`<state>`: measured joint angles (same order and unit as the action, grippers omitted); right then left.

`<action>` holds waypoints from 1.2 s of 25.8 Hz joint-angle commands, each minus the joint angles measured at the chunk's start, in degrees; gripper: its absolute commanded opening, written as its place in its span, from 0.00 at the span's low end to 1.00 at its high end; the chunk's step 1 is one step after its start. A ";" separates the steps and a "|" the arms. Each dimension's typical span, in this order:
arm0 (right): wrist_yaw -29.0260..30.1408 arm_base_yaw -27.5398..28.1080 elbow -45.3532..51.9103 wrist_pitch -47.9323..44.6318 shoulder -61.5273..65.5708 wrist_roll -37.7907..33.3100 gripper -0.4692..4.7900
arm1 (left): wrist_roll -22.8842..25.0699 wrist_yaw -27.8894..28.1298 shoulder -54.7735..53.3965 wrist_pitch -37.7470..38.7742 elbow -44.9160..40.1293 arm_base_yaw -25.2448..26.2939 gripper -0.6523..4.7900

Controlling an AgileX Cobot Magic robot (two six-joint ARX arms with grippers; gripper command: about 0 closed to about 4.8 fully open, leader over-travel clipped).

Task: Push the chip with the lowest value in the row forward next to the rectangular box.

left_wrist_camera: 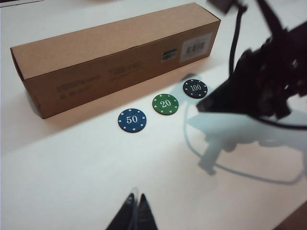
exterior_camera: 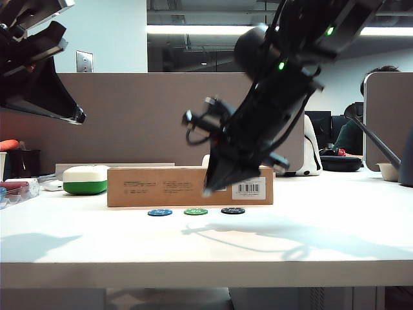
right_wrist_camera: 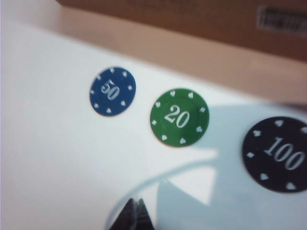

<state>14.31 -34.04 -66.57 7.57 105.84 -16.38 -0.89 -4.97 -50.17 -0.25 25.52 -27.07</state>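
Note:
Three chips lie in a row on the white table in front of the rectangular box (exterior_camera: 190, 186) (left_wrist_camera: 110, 55): a blue 50 (exterior_camera: 159, 212) (left_wrist_camera: 132, 120) (right_wrist_camera: 112, 91), the green chip marked 20 (exterior_camera: 195, 211) (left_wrist_camera: 165, 104) (right_wrist_camera: 180, 117) in the middle, and a black 100 (exterior_camera: 233, 210) (left_wrist_camera: 195, 88) (right_wrist_camera: 278, 154). My right gripper (exterior_camera: 208, 190) (right_wrist_camera: 135, 203) hangs shut above the table, just over and slightly in front of the green chip, not touching it. My left gripper (left_wrist_camera: 135, 197) is shut with nothing in it, raised high at the upper left (exterior_camera: 79, 117) of the exterior view.
A white-and-green rounded case (exterior_camera: 85, 179) sits left of the box. Clutter, with a dark cup (exterior_camera: 24, 163), stands at the far left. A white bowl (exterior_camera: 390, 170) and a dark object are at the far right. A brown partition runs behind the table.

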 commanded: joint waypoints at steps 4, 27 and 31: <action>-0.33 -0.79 -0.22 -2.56 4.59 0.37 0.08 | 0.22 -0.22 0.13 -0.68 0.09 -0.04 0.11; -5.84 -0.81 -7.39 -3.39 11.78 1.53 0.08 | 0.22 -0.24 0.13 -0.68 0.07 -0.04 0.11; -8.48 -0.72 -7.41 -4.37 11.82 1.90 0.08 | 0.22 -0.22 0.13 -0.68 0.07 -0.04 0.11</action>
<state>8.10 -34.83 -74.15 1.80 117.25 -14.90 -0.91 -4.99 -50.17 -0.25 25.50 -27.07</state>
